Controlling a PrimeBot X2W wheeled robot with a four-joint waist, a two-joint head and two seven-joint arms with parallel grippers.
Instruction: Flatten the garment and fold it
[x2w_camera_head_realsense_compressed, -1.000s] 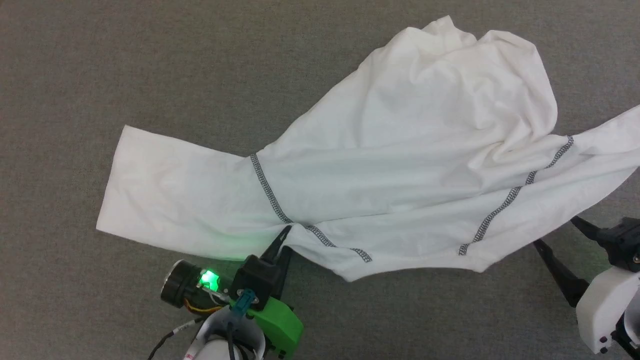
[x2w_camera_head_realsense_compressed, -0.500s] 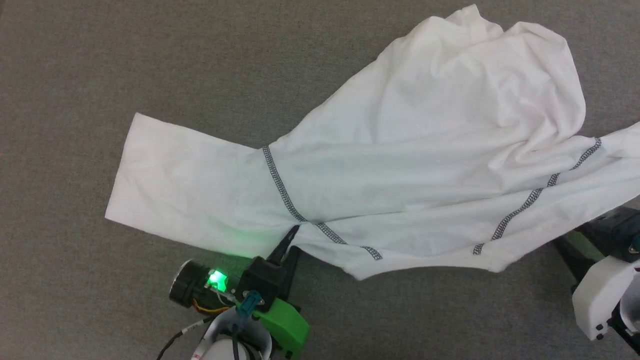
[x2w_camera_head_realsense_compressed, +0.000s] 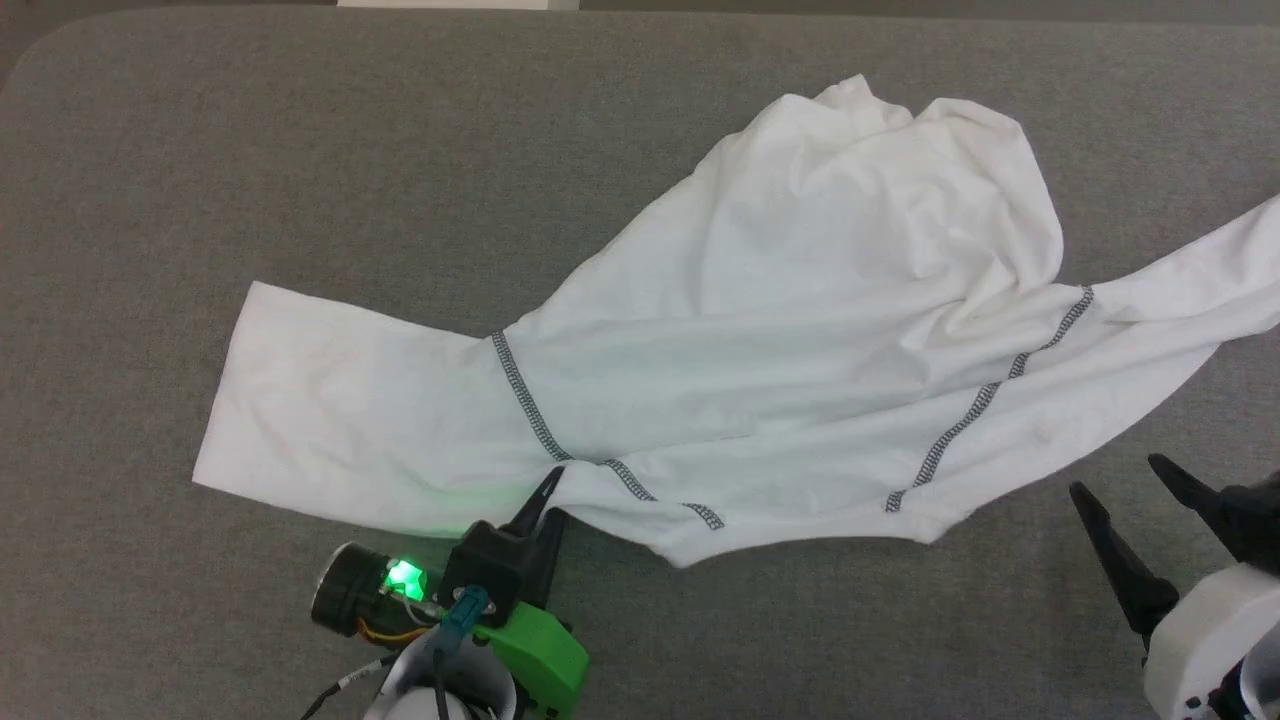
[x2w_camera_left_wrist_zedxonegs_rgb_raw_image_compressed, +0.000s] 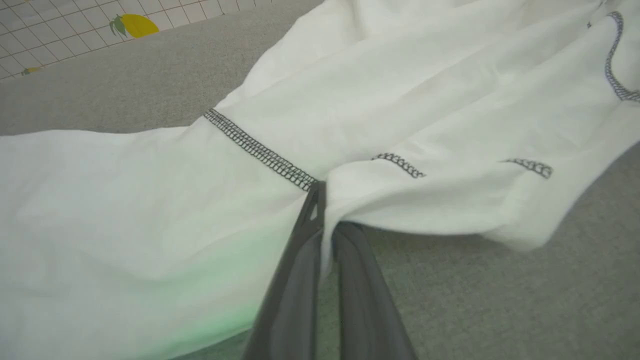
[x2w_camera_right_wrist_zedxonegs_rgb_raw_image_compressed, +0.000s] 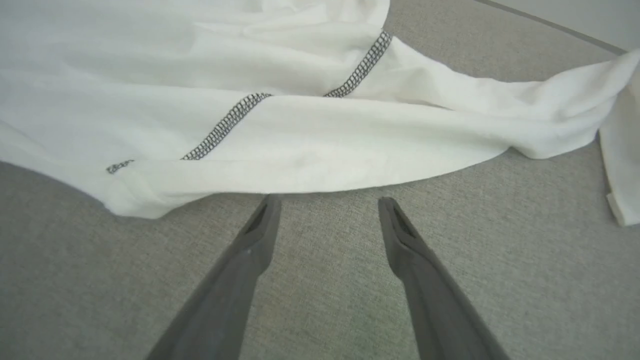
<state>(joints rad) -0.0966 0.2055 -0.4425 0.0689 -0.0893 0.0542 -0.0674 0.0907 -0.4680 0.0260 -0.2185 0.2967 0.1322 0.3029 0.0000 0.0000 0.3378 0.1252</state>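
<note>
You have the white shirt (x2w_camera_head_realsense_compressed: 800, 330) lying crumpled across the grey desk (x2w_camera_head_realsense_compressed: 200, 150); one sleeve lies flat toward the left, the other runs off the right edge of the head view; dark zigzag stitching (x2w_camera_head_realsense_compressed: 525, 400) marks both shoulder seams. Your left fingers (x2w_camera_head_realsense_compressed: 548, 495) are clenched on the shirt's near edge, just where that stitching meets the shoulder fold; your right fingers (x2w_camera_head_realsense_compressed: 1095, 515) stand spread and released, tips just short of the shirt's near edge and apart from it. In the left wrist view, a yellow lemon print (x2w_camera_left_wrist_zedxonegs_rgb_raw_image_compressed: 135, 24) shows on a white squared sheet beyond the desk.
</note>
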